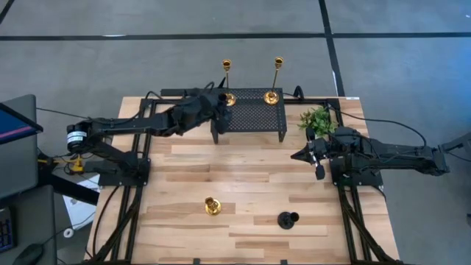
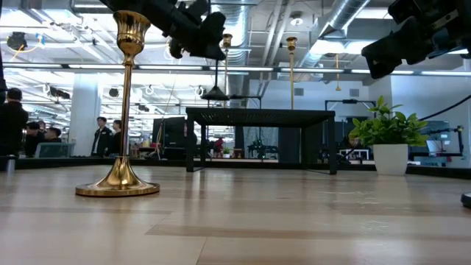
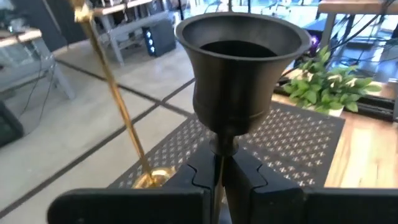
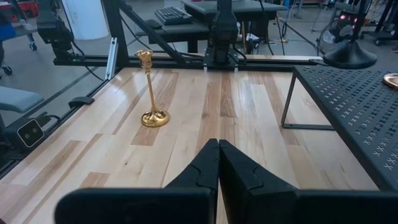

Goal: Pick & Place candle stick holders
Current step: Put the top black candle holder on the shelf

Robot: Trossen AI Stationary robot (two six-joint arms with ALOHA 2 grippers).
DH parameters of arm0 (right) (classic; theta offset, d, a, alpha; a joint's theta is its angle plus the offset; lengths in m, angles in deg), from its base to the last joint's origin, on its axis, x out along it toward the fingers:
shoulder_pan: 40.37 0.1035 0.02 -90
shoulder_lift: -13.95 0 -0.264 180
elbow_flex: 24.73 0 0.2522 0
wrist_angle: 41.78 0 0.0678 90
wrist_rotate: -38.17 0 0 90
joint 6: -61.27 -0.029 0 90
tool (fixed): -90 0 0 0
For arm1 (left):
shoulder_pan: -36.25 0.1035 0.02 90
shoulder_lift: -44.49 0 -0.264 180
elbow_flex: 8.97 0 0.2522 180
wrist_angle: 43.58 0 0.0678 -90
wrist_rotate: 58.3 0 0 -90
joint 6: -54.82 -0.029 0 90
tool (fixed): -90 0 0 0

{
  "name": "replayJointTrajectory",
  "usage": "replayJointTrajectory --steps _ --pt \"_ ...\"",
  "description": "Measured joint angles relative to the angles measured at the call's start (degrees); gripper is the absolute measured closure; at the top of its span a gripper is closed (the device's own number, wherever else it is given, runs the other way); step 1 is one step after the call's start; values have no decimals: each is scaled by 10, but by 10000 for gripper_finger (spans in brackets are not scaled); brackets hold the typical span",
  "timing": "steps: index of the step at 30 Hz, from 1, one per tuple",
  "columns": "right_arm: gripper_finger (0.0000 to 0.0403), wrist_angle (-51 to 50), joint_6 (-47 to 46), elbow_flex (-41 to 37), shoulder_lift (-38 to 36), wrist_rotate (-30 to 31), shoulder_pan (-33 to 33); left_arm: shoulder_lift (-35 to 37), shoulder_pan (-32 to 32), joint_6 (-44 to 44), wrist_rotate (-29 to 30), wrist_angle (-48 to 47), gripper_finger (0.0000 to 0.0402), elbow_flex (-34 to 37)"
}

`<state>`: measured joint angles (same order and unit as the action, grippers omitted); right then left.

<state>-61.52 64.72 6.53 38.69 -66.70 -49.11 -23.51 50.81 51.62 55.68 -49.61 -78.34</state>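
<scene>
Two holders (image 1: pixel 227 82) (image 1: pixel 275 81) on rack (image 1: pixel 250 115); plant (image 1: pixel 317 119) right of rack; two holders (image 1: pixel 212 207) (image 1: pixel 288 219) on table (image 1: pixel 243 173) front.

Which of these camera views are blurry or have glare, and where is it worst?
Left wrist view: the black candle holder held in the left gripper fills the frame, soft with closeness, and the room behind is blurred. Low view: bright ceiling lights glare behind the gold candlestick. High view: even light, fairly sharp.

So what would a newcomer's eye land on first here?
Probably the left gripper, shut on the stem of a matte black candlestick holder above the black mesh rack, where two tall shiny gold holders already stand. Next, the shorter gold holder alone on the wooden table front.
</scene>
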Motion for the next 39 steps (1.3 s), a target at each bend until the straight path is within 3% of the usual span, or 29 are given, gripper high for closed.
replayJointTrajectory --steps 39 --pt "403 0 0 0 0 0 0 -43 8 67 -4 -4 387 0"
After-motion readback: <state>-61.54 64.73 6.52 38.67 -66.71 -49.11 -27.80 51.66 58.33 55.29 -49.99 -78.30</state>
